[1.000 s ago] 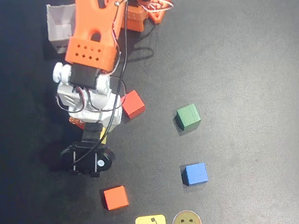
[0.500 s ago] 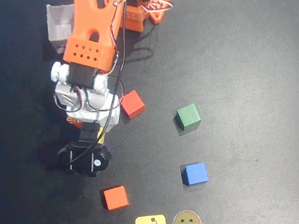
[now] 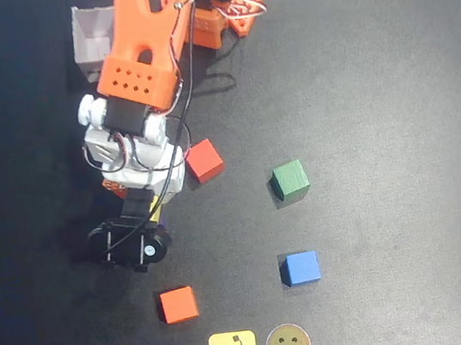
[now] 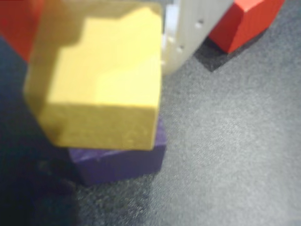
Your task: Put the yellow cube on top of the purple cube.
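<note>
Directly beneath the yellow cube (image 4: 101, 80) clamped in my gripper (image 4: 94, 66) lies the purple cube (image 4: 120, 160), offset slightly toward the wrist view's lower right. Whether the two faces touch cannot be determined.

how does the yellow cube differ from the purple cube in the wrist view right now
The yellow cube is pale matte yellow; the purple cube is dark purple. The yellow cube sits above, covering most of the purple cube, which lies on the table with only an edge showing. Their outlines look slightly out of line. Both look like plain blocks.
</note>
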`<action>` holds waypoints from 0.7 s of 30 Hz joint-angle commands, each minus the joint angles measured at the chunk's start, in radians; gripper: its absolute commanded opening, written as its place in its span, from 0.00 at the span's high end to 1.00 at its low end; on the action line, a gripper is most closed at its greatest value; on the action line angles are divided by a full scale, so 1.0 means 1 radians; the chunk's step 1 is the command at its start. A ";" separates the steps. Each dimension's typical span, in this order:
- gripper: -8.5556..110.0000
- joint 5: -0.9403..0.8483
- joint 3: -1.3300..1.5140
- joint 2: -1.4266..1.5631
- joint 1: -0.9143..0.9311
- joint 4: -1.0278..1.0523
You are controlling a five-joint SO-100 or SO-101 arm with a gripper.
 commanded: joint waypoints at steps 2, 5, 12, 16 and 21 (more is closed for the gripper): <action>0.78 0.008 0.002 0.012 0.002 -0.008; 0.77 0.008 0.002 0.014 0.000 -0.008; 0.75 0.015 0.000 0.026 -0.003 -0.008; 0.73 0.015 0.000 0.040 -0.005 -0.008; 0.73 0.025 -0.002 0.063 -0.008 -0.005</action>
